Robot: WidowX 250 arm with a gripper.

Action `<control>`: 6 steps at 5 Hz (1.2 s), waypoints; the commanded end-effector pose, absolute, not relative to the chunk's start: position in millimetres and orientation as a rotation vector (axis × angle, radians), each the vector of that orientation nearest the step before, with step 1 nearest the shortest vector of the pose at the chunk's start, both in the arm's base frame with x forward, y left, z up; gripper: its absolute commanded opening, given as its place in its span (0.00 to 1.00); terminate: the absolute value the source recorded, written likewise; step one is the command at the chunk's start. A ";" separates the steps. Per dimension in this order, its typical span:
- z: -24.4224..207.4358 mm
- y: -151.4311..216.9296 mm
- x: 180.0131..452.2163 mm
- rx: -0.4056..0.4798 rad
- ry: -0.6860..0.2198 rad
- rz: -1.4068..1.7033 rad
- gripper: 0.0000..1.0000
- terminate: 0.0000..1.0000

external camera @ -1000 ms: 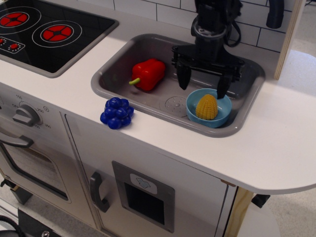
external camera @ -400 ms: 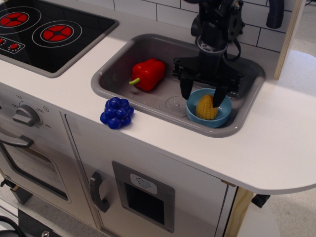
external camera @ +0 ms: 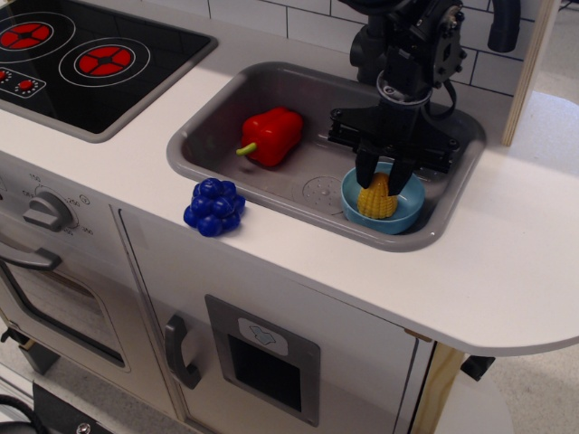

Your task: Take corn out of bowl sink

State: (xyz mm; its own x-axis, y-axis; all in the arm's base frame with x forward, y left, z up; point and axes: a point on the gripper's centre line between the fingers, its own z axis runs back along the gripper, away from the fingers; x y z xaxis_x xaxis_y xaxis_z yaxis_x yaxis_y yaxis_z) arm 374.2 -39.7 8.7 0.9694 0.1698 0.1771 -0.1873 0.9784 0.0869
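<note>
The yellow corn (external camera: 377,202) stands upright in the light blue bowl (external camera: 412,212), which sits at the front right of the grey sink (external camera: 291,176). My black gripper (external camera: 383,181) reaches straight down into the bowl. Its two fingers have closed in on the upper part of the corn, one on each side. The corn's base still rests in the bowl, and its top is hidden between the fingers.
A red pepper (external camera: 270,135) lies at the left of the sink. Blue grapes (external camera: 213,207) sit on the white counter in front of the sink. A black stovetop (external camera: 90,54) is at the far left. A tiled wall stands behind.
The gripper has moved down and a little to the right over the bowl. Its fingers have narrowed from wide open to closed around the corn.
</note>
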 end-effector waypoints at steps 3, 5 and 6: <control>71.1 -37.4 382.9 -0.021 -0.220 0.199 0.00 0.00; 97.9 -5.9 379.1 -0.076 -0.235 0.214 0.00 0.00; 101.0 16.8 370.8 -0.081 -0.215 0.226 0.00 0.00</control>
State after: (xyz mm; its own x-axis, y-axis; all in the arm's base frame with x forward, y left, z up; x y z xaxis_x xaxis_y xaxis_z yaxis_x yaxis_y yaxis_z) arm 367.0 14.8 73.7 0.9649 0.2315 0.1243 -0.2209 0.9708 -0.0940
